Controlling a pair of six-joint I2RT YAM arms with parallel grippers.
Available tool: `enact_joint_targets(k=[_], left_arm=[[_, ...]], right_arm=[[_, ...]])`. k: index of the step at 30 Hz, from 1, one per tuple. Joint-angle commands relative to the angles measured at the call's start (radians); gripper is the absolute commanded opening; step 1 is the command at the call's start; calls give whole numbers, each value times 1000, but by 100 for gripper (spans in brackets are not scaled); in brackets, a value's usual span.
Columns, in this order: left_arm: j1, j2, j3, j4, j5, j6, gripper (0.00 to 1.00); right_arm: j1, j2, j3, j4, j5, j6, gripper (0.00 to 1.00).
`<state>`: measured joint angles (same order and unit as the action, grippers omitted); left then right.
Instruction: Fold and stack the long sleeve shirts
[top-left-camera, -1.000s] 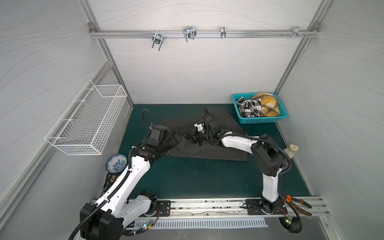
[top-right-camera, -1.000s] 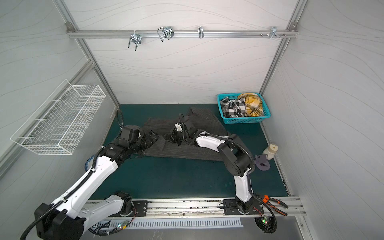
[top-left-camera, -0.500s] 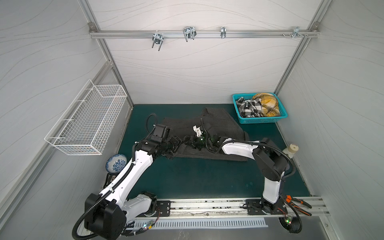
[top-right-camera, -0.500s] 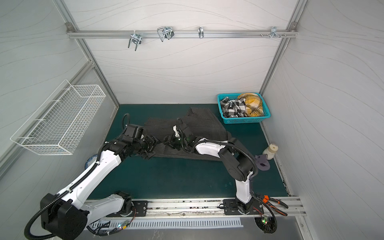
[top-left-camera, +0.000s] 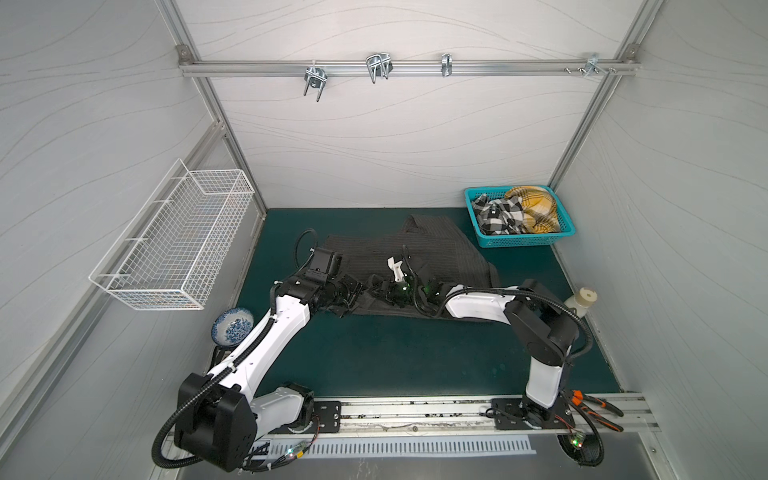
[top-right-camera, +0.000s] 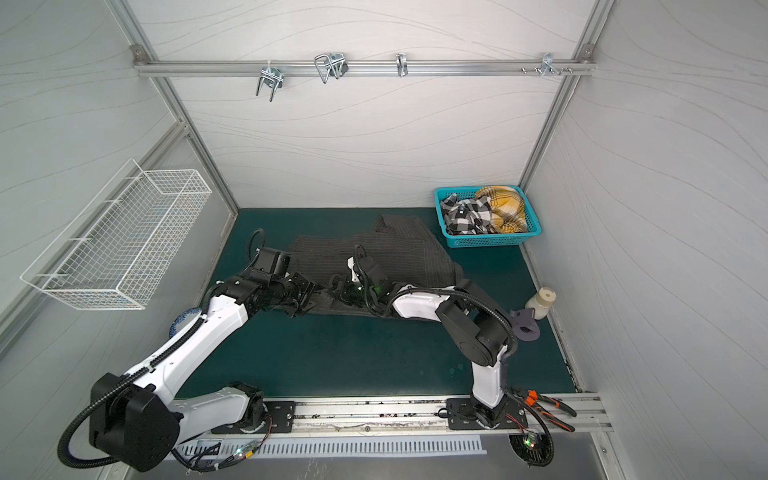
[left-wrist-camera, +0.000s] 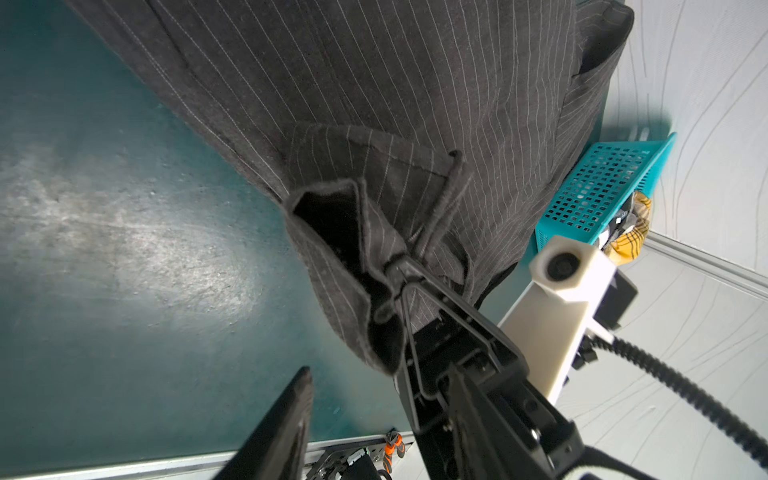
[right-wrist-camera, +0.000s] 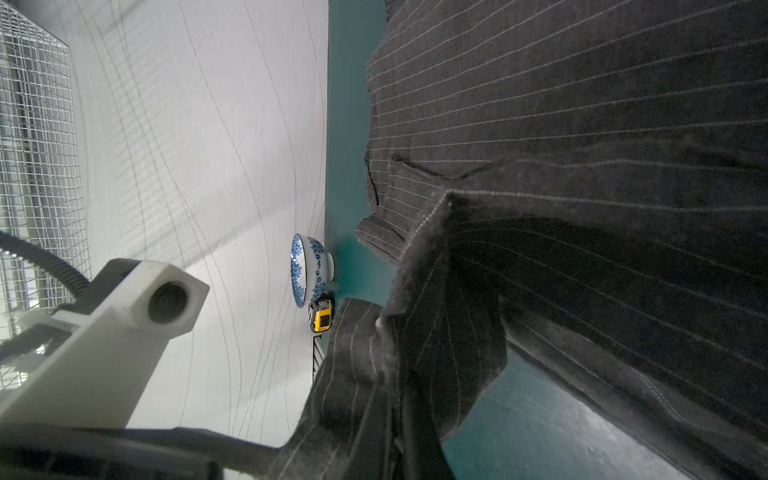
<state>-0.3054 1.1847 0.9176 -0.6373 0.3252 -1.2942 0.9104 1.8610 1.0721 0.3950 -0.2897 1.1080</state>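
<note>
The dark charcoal pinstriped shirt (top-left-camera: 432, 253) lies spread on the green mat (top-left-camera: 395, 353) in both top views. My right gripper (top-left-camera: 377, 291) is shut on a bunched sleeve end of the shirt (left-wrist-camera: 374, 249), lifted just off the mat. Cloth hides its fingertips in the right wrist view, where the gripper (right-wrist-camera: 388, 411) is wrapped in the sleeve (right-wrist-camera: 457, 311). My left gripper (top-left-camera: 354, 297) is right beside it. It is open, with its fingers (left-wrist-camera: 291, 411) apart around the hanging cloth and the other gripper's tips. The checked shirt (top-left-camera: 496, 214) and yellow plaid shirt (top-left-camera: 536, 205) lie in the teal basket (top-left-camera: 523, 242).
A white wire basket (top-left-camera: 178, 249) hangs on the left wall. A blue-patterned bowl (top-left-camera: 232, 326) and a yellow tape measure (right-wrist-camera: 322, 318) sit at the mat's left edge. A white bottle (top-left-camera: 582, 301) stands at the right edge. Pliers (top-left-camera: 594, 411) lie on the front rail.
My left gripper has moved right, up to the right gripper, and its jaws have narrowed. The right gripper has drawn the sleeve end forward and left.
</note>
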Motion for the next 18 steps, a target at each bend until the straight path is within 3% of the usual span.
enact_joint_targets(k=[1,5,10,12,15,16,18], left_arm=[[9,11,10,17,16,-7,51],[20,43,28,7,47,19,52],[23,53,23,16,51,24,26],[23,61,26,23,54,37,22],[23,85,50,17,61,81,0],[23,92,60,15,62,101,0],[29,103,101,-8,36,168,0]], right_arm=[[8,-46,-5,40,17,-38,0],[18,-57,-5,23,25,-99,0],[22,-58,-2,2,35,-120,0],[24,-54,0,-1,33,-125,0],[25,-52,1,-8,31,-133,0],[24,-53,8,-31,34,-138,0],[6,-81,23,-135,55,-139,30]])
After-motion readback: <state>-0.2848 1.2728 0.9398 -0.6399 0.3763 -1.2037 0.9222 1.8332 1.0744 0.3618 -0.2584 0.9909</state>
